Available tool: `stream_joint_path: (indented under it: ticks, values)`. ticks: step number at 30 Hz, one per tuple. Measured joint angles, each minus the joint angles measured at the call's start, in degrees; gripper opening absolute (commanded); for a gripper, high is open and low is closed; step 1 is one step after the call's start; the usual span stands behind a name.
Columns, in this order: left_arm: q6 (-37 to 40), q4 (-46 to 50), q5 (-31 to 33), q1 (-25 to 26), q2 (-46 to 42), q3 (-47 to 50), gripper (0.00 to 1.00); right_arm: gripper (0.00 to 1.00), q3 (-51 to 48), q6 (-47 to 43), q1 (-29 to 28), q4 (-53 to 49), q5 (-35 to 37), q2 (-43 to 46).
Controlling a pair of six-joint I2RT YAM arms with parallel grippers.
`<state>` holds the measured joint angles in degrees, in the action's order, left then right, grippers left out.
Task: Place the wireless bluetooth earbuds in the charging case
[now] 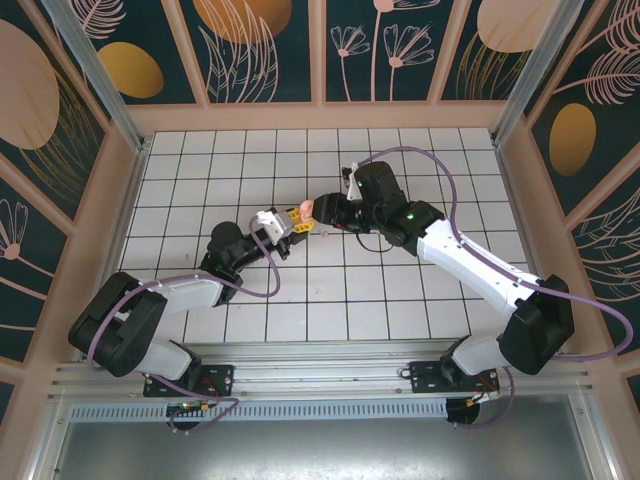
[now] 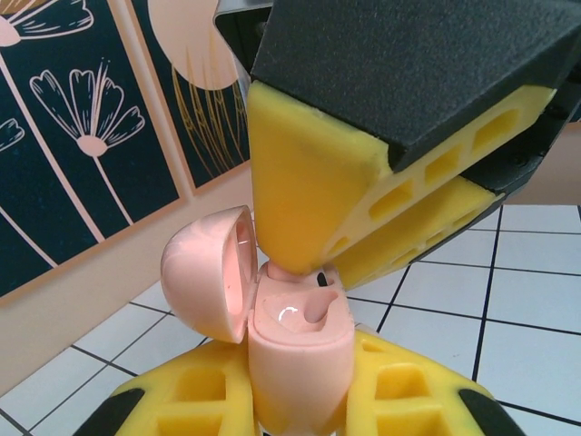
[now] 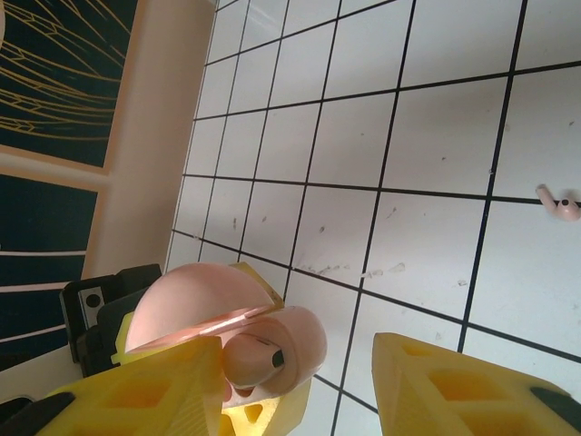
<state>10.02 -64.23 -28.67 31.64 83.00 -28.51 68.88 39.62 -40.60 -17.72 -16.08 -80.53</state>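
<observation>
Colours from my end: case (image 2: 295,363) salmon pink all over, lid (image 2: 204,272) the same, glossier pink inside. Loose earbud (image 3: 565,205) pale pink with a dark dot. Left fingers (image 2: 195,400) and right fingers (image 3: 454,391) bright yellow, black mounts. Table (image 1: 400,310) white tiles, thin black grid. Walls (image 1: 400,50) dark teal with cream flower outlines and orange-gold discs, peach frame. Arms (image 1: 480,262) white and black, cables (image 1: 405,149) purple. I see a green light (image 1: 409,213) on the right arm. Rail (image 1: 320,375) at the near edge bare silver metal.

The charging case (image 2: 298,363) runs off the bottom edge; the right gripper (image 2: 310,270) half hides an earbud (image 2: 290,269).
</observation>
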Motion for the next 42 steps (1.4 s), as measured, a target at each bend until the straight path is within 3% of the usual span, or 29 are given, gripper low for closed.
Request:
stream_joint_path:
  ticks: [13, 18, 31, 42]
  values:
    - [-5.2, -5.5, 4.0, 0.2, 0.2, 1.9, 0.07, 0.48, 0.0, -0.3, 3.0, 0.4, -0.3, 4.9]
    - [-9.5, -8.0, 6.9, 0.0, 1.8, 3.4, 0.07, 0.47, 3.9, -2.2, 4.2, -5.3, 0.8, 3.7]
    - [-23.5, -15.9, 11.6, -7.8, 2.9, 11.8, 0.07, 0.45, 19.6, -8.7, 5.8, -21.7, 4.0, -19.2]
    - [-26.3, -16.5, 14.4, -8.8, 0.8, 14.3, 0.07, 0.4, 26.9, -9.3, 6.9, -26.0, 4.5, -36.4]
